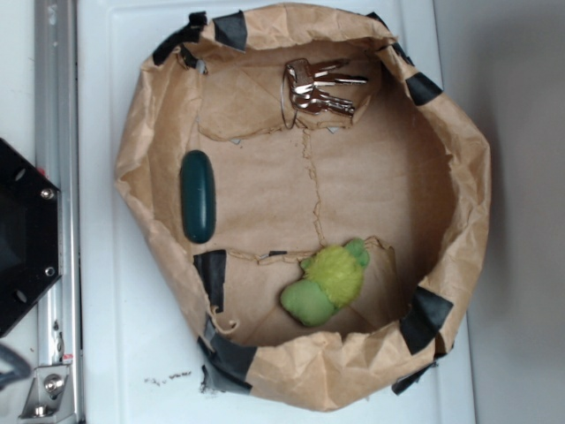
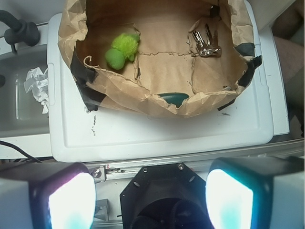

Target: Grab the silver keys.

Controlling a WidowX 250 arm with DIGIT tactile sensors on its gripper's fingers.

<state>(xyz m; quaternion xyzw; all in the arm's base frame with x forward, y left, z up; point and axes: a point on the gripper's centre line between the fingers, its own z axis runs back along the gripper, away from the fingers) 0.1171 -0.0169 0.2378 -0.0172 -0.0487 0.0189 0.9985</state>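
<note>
The silver keys (image 1: 318, 88) lie fanned out on a ring on the floor of a brown paper bin (image 1: 132, 159), near its top edge in the exterior view. From the wrist camera the keys (image 2: 206, 42) show at the bin's far right. My gripper (image 2: 150, 200) is open, its two pale pads (image 2: 71, 202) wide apart with nothing between them. It hangs over the black robot base (image 2: 157, 191), well short of the bin and far from the keys. The gripper itself does not show in the exterior view.
A dark green oval capsule (image 1: 198, 196) lies at the bin's left side, and a green plush toy (image 1: 327, 281) near its lower right. The bin stands on a white tray (image 2: 157, 133). Black tape patches (image 1: 212, 276) hold the paper. Crumpled white paper (image 2: 37, 83) sits left of the tray.
</note>
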